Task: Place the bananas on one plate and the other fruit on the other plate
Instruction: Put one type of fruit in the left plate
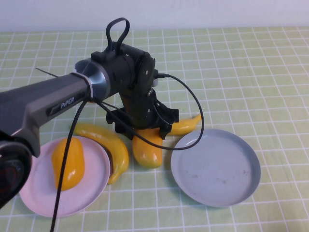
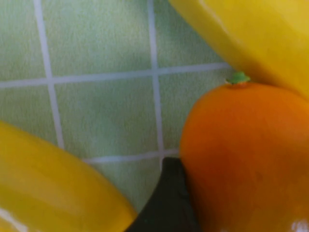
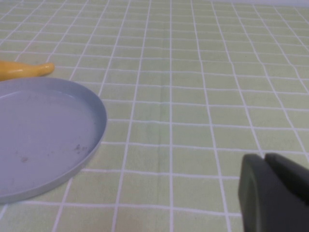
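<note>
**Left gripper down on the second mango between the plates**

Nearest the camera on the left, the pink plate [image 1: 91,186] holds one orange-yellow mango [image 1: 68,163] lying across its middle. Just beside its right rim, a banana [image 1: 112,147] curves along the green checked cloth [image 1: 251,72]. Next comes the second mango [image 1: 147,150], on the cloth between the two plates, with the left gripper [image 1: 145,126] lowered onto its far end. The left wrist view shows one dark fingertip [image 2: 166,203] pressed against that mango's side, so the jaws seem to straddle the fruit, though the grip cannot be told for sure. The other banana [image 1: 187,125] pokes out behind the gripper, beside the grey-blue plate [image 1: 241,183] at right. The right gripper [image 3: 275,193] hovers over bare cloth near that plate, jaws together.
</note>
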Available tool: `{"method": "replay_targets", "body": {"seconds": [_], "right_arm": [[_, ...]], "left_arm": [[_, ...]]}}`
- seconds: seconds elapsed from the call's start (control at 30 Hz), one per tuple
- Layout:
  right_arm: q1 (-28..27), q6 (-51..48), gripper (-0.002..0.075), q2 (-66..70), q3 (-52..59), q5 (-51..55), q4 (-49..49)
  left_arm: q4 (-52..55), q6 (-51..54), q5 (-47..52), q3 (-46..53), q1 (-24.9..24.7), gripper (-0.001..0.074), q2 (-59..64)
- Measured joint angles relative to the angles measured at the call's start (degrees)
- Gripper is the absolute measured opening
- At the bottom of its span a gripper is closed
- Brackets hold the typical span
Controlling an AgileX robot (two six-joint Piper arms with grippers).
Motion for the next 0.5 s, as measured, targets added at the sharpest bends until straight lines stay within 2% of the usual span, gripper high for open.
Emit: {"method": "replay_targets", "body": {"seconds": [0.37, 0.5], "right_arm": [[0.0, 0.0, -0.0015, 0.0, 0.0, 0.0, 0.0], [0.0, 0.0, -0.0015, 0.0, 0.0, 0.0, 0.0]], "left_arm": [[0.22, 11.69, -0.1, 0.0, -0.32, 0.0559, 0.0], [2.68, 13.07, 1.68, 0.0, -2.38, 0.0559, -3.34]]}}
